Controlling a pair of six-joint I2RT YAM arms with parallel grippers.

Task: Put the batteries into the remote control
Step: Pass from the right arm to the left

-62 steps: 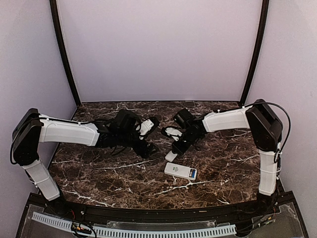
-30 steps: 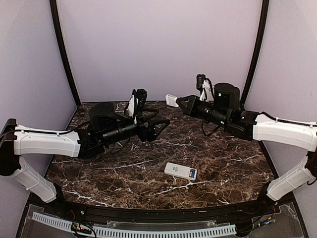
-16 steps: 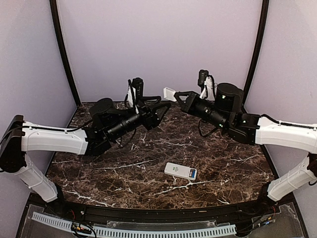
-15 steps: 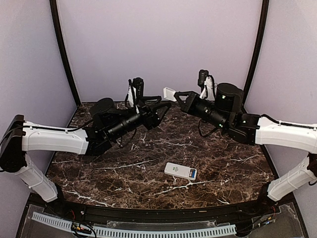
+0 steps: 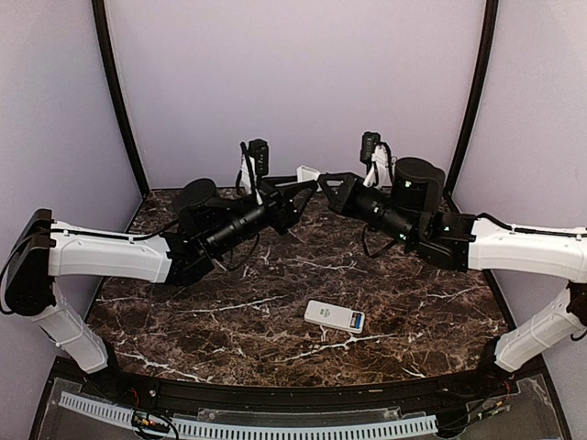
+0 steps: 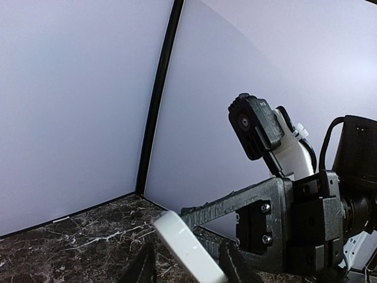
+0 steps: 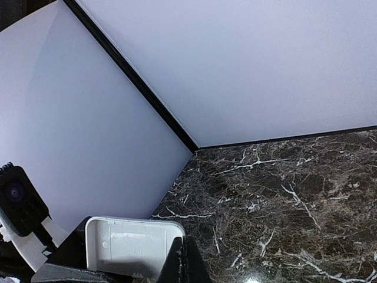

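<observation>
Step in hand: passing the white cover (image 5: 307, 171) between hands, high above and behind the remote control (image 5: 335, 316), which lies on the tabletop (image 5: 413, 302). My right hand (image 5: 322, 181) is clamped on the cover. My left hand (image 5: 305, 188) stands part-open astride it. No batteries are in view. Next, I judge, the left must grip firmly before the right releases.

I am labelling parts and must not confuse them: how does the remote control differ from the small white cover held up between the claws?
The remote control lies flat on the table; the cover is in the air, pinched by the right claw. The remote control is larger, with a bluish patch at one end; the cover is plain. Both are white.
</observation>
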